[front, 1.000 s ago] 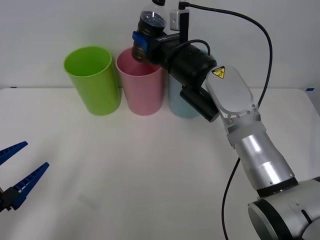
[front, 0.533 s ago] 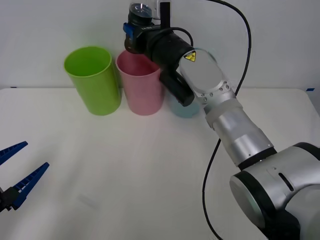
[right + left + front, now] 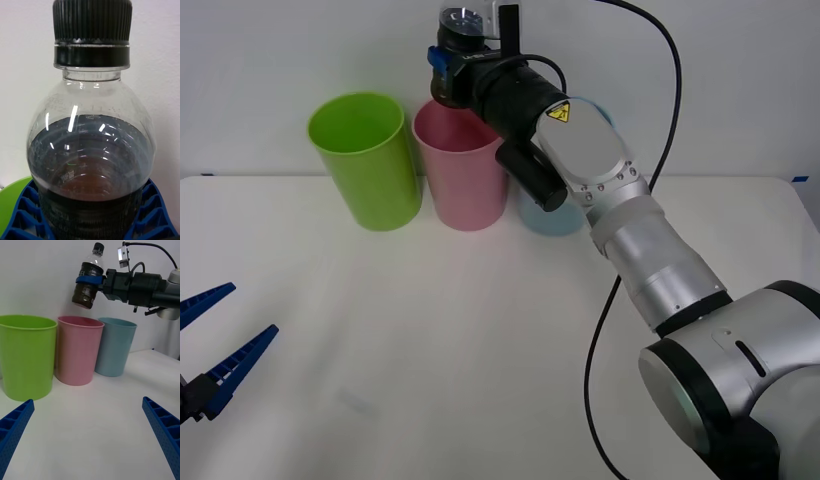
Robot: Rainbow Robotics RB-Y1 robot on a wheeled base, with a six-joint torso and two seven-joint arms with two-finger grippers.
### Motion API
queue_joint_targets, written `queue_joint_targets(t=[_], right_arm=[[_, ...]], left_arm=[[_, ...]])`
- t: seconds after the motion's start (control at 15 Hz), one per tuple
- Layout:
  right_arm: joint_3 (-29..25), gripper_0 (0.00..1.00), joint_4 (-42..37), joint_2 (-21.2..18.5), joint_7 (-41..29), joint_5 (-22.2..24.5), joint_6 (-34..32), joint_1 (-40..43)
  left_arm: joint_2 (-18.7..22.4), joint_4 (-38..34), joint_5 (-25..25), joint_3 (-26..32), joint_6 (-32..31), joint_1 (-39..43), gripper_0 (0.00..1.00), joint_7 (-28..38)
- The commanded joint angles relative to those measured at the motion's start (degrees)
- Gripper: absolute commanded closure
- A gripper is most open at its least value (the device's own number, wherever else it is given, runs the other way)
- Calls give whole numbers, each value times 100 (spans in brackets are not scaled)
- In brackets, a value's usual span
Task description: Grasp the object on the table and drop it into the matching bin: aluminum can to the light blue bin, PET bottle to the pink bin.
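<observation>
My right gripper [image 3: 448, 70] is shut on the PET bottle [image 3: 459, 30], a small clear bottle with dark contents and a black cap. It holds the bottle in the air, slightly tilted, above the mouth of the pink bin [image 3: 465, 180]. From the left wrist view the bottle [image 3: 88, 281] hangs over the pink bin [image 3: 78, 352], with the light blue bin [image 3: 114, 347] beside it. Close up, blue fingers [image 3: 22, 213] clamp the lower body of the bottle [image 3: 92, 150]. The light blue bin [image 3: 552, 218] is mostly hidden behind my right arm. My left gripper [image 3: 215, 350] stays open well above the white table [image 3: 480, 350].
A lime green bin [image 3: 365, 160] stands left of the pink one, all three in a row along the table's far edge against a white wall. My right arm's cable [image 3: 610, 330] hangs over the right half of the table.
My right arm swung left and turned at the wrist, moving the bottle level over the pink bin. In the last half second it barely moved. The left gripper stayed still.
</observation>
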Motion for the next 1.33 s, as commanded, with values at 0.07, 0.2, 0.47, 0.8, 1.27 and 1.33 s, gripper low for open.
queue_joint_targets(t=[0.07,0.2,0.47,0.8,1.27,1.33], right_arm=[[7,0,0,-31,87,-6,-9,2],[7,0,0,-57,140,-32,-26,2],[7,0,-8,-127,157,-173,-105,11],[7,0,-624,-356,184,-261,-431,494],[394,0,-2636,-1358,17,-709,-923,1945],[455,0,-2953,-1569,-1,-814,-923,2191]], left_arm=[[0,0,0,0,0,0,0,0],[0,0,0,0,0,0,0,0],[0,0,0,0,0,0,0,0],[0,0,0,0,0,0,0,0],[0,0,0,0,0,0,0,0],[0,0,0,0,0,0,0,0]])
